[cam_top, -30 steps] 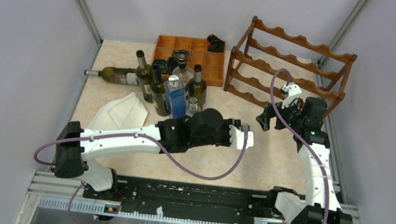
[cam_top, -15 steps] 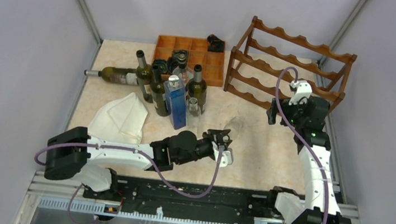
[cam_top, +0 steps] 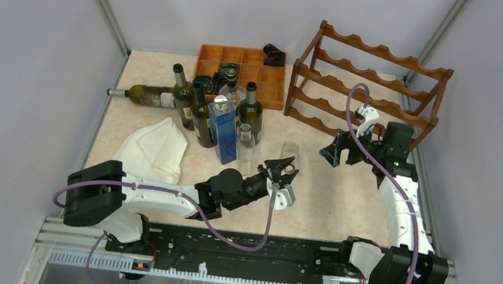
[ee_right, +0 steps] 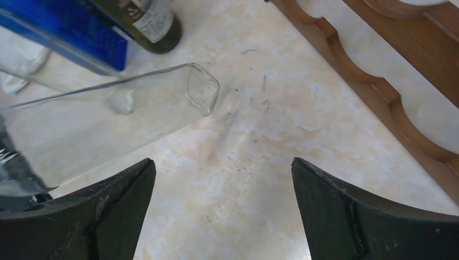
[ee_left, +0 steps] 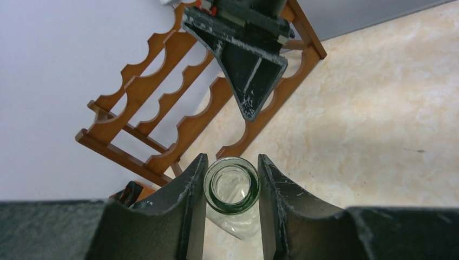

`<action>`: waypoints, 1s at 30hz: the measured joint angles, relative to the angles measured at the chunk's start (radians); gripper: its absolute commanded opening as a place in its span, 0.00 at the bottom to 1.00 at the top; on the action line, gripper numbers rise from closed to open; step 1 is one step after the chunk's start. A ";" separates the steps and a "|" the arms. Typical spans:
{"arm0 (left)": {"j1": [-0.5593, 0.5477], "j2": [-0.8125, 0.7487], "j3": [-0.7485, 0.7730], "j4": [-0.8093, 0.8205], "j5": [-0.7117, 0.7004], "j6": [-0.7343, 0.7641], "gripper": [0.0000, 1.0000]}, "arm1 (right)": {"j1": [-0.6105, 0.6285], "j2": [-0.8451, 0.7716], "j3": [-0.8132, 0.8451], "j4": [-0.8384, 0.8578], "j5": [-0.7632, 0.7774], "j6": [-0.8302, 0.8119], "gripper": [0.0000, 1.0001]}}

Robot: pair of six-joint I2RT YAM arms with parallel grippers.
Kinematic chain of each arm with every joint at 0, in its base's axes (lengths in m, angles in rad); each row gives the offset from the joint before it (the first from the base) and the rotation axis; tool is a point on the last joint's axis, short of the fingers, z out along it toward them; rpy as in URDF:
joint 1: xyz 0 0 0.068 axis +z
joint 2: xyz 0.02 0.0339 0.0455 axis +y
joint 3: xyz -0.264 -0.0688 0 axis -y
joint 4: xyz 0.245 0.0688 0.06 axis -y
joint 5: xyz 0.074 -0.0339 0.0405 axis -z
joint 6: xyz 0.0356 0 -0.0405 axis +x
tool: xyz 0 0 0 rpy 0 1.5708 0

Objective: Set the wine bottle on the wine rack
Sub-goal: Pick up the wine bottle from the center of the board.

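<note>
Your left tool (cam_top: 283, 167) is clamped tight on the neck of the clear glass wine bottle (ee_right: 124, 116). In the left wrist view, the two dark fingers (ee_left: 189, 189) press on either side of the greenish rim of the mouth. From that grip the bottle's body runs away from the tool towards the back, its flat base at the far end. It appears to be lifted off the beige marbled tabletop (cam_top: 341, 209), though you cannot be sure of the gap.

Your right tool (cam_top: 333, 151) stands wide open and holds nothing. It faces the bottle's base, close to it but apart; the right wrist view shows the base just beyond the spread fingers.

The reddish-brown wooden wine rack with scalloped rails (ee_right: 427, 49) sits behind the right tool at the back right of the tabletop, and the bottle is well short of it.

Your left arm lies low and stretched out from its base at the left towards the centre, with the wrist angled up and to the right. Your right arm rises from its base, reaches forward along the right side, and bends at the wrist so the tool points left.

The blue rectangular bottle (cam_top: 224, 128) and the dark green bottles (cam_top: 201, 118) stand left of the held bottle.
</note>
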 measured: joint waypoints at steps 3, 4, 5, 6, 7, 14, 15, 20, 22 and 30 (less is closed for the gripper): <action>0.000 0.012 -0.012 0.004 -0.011 -0.010 0.00 | 0.004 -0.020 -0.007 -0.006 -0.084 -0.062 0.94; 0.000 0.015 -0.013 0.002 -0.014 -0.020 0.00 | 0.006 -0.038 -0.019 -0.003 -0.106 -0.087 0.94; 0.000 0.016 -0.013 0.002 -0.015 -0.031 0.00 | 0.013 -0.060 -0.034 0.001 -0.129 -0.115 0.94; 0.000 0.016 -0.013 -0.001 -0.016 -0.047 0.00 | 0.021 -0.082 -0.050 0.002 -0.154 -0.154 0.95; 0.000 0.016 -0.013 -0.003 -0.017 -0.061 0.00 | 0.031 -0.097 -0.063 0.000 -0.178 -0.198 0.95; -0.001 0.003 -0.006 -0.019 -0.037 -0.169 0.00 | 0.107 -0.097 -0.112 -0.068 -0.303 -0.506 0.96; -0.001 -0.002 -0.003 -0.027 -0.037 -0.185 0.00 | 0.115 -0.094 -0.112 -0.077 -0.320 -0.548 0.96; -0.001 -0.021 0.018 -0.072 -0.035 -0.251 0.00 | 0.143 -0.070 -0.113 -0.118 -0.402 -0.756 0.96; -0.001 -0.023 0.032 -0.094 -0.032 -0.268 0.00 | 0.160 -0.050 -0.113 -0.121 -0.423 -0.817 0.96; -0.002 -0.024 0.080 -0.163 -0.013 -0.321 0.00 | 0.276 -0.009 -0.120 -0.052 -0.445 -0.859 0.95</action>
